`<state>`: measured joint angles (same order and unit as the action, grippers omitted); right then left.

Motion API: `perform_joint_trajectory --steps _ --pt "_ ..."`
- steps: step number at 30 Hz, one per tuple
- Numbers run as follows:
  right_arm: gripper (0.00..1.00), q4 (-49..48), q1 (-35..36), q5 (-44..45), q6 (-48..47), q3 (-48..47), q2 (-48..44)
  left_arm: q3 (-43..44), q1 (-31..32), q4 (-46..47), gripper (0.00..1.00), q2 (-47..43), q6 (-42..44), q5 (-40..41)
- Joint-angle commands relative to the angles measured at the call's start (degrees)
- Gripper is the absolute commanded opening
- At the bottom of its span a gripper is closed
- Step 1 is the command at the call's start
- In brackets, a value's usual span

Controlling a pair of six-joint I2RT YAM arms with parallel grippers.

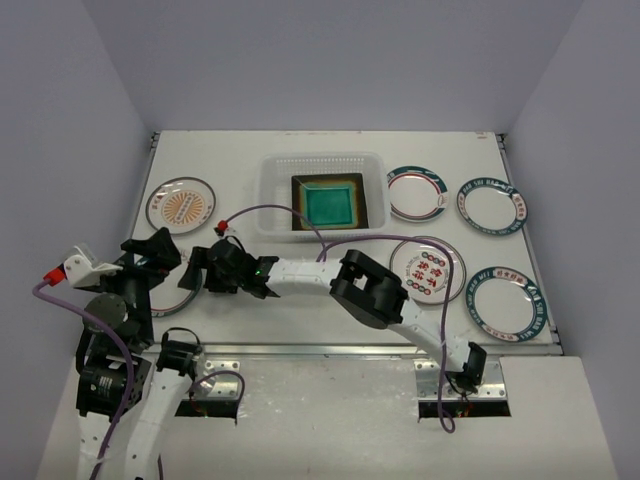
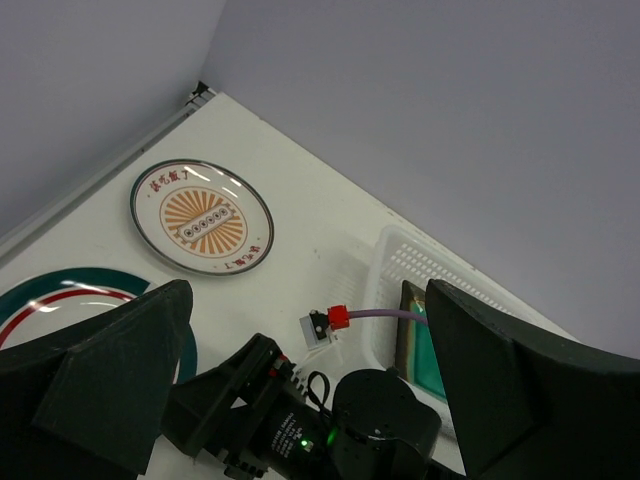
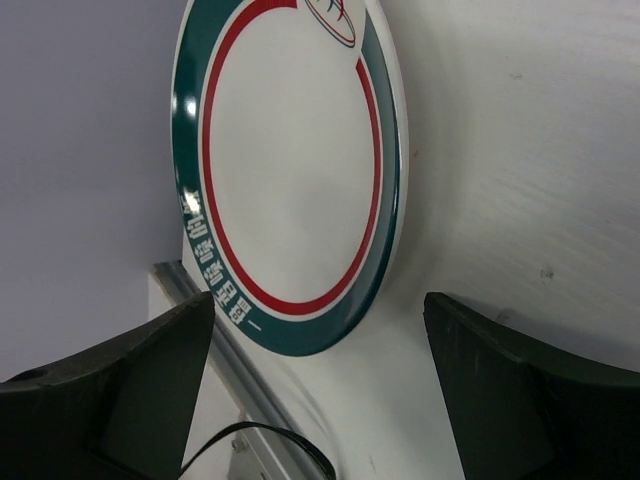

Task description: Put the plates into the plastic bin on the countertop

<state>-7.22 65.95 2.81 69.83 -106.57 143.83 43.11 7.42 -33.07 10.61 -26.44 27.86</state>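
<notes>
White characters on green-rimmed plate, red characters on orange-sunburst plate, none legible

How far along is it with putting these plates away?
Barely started. One teal square plate lies in the plastic bin. The right gripper, open, faces a green-and-red-rimmed round plate near the countertop's left front edge, not yet gripping it. That plate and five other round plates are left to move.

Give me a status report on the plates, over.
Both open: left gripper hovering, right gripper facing green-rimmed plate, not gripping. In plastic bin: teal square plate; six round plates out on countertop. Left gripper well clear of that plate.
</notes>
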Motion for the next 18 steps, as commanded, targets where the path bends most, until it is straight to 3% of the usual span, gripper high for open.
perform_joint_trajectory --steps 1,4,7,10,15,18 --pt "0.84 3.5 -0.8 -2.4 3.5 -3.2 6.2 0.2 -0.1 2.0 1.0 -0.7 -0.3 -0.5" --pt "0.75 2.7 -1.2 -4.0 5.2 -4.0 7.5 -0.2 -0.2 2.5 1.0 -1.8 -0.3 -0.6" --pt "0.58 2.3 -1.6 -4.9 6.7 -4.7 8.7 -0.3 -0.2 2.9 1.0 -2.0 -0.1 -1.0" --pt "0.18 2.7 -2.0 -6.7 8.1 -5.8 9.8 -0.2 -0.1 2.7 1.0 -1.2 0.0 -1.2" --pt "0.0 1.4 -2.1 -6.1 9.7 -2.6 8.4 -0.5 -0.2 3.1 1.0 -0.7 0.2 -1.8" --pt "0.0 -0.6 -2.1 -6.1 9.0 -0.1 6.9 -0.4 -0.2 3.1 1.0 -0.3 0.6 -2.4"
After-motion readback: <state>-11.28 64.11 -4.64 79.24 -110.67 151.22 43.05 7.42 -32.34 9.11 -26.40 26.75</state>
